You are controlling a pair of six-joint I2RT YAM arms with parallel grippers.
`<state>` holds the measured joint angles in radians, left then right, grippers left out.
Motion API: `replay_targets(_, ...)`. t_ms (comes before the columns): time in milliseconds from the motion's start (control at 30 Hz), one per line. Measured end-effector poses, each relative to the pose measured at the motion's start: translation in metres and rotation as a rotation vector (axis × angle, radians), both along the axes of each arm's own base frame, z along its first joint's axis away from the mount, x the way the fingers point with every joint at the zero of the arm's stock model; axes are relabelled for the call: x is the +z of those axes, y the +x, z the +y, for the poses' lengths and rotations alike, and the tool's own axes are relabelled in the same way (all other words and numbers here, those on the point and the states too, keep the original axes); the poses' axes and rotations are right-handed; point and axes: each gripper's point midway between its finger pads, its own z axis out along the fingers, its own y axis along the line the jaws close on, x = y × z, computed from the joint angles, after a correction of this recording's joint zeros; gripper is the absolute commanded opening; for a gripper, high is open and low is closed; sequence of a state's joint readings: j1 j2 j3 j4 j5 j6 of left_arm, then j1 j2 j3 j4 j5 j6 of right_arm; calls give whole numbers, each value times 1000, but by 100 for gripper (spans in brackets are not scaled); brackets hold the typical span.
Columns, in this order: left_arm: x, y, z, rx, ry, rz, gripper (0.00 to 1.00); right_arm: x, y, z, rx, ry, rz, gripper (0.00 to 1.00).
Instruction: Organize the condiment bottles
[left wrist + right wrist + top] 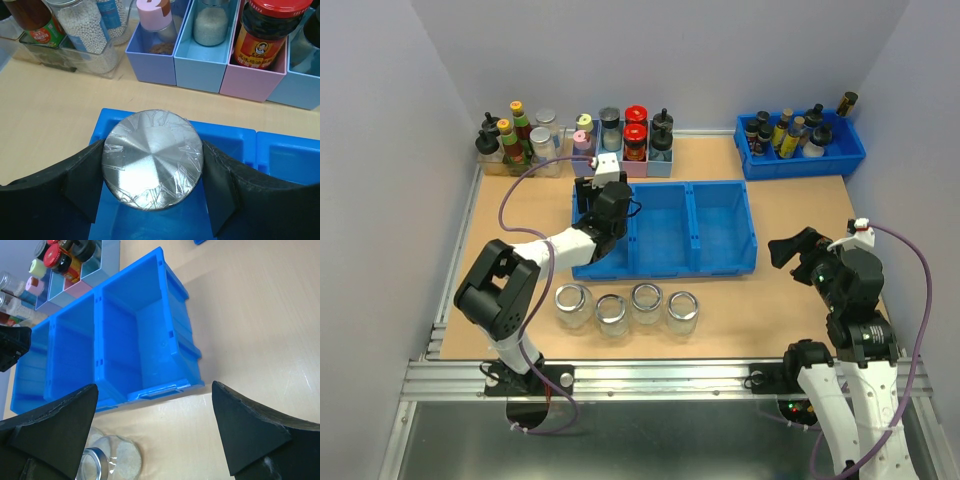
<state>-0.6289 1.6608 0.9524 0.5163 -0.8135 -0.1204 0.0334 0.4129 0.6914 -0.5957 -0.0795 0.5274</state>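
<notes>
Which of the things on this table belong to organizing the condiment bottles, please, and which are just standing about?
Job in hand:
lidded glass jar, being released by the left end effector
four lidded glass jars, in the front row
three-compartment blue bin, probably their destination

Standing about:
pastel holders of capped bottles
clear tray of assorted bottles
blue tray of dark bottles

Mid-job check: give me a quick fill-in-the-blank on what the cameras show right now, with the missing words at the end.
1. The left gripper is opening around the jar that has a flat silver ___.
2. ___ lidded jars stand in a row on the table, near the arms' side of the blue bin.
3. The right gripper holds nothing; its jaws stand ___.
4. The blue bin has ___ compartments.

Missing words: lid; Four; open; three.
</notes>
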Motion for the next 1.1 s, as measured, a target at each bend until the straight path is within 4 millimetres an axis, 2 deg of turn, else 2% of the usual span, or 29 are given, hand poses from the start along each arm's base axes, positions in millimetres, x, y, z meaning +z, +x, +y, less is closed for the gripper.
replay_targets(67,0,0,1,3,-5,-1,92,0,0,0,0,0,0,100)
replay_targets(233,-2,-1,2,8,-6,7,98,0,0,0,0,0,0,100)
replay_targets(400,-4,-3,0,-5,-14,23,99,0,0,0,0,0,2,100)
replay_targets(567,9,-11,-2,-30,-61,26,99,-1,1,0,2,1,6,100)
replay_targets(800,62,-31,-9,-124,-186,-42,99,-6,2,4,28,-1,28,100)
replay_targets(900,88,-45,-15,-189,-247,-75,99,-8,2,9,57,3,39,100)
replay_targets(967,106,-60,-18,-249,-301,-98,99,-10,2,17,102,13,51,100)
replay_targets(1100,149,-102,-15,-381,-413,-180,99,-15,2,43,260,58,90,100)
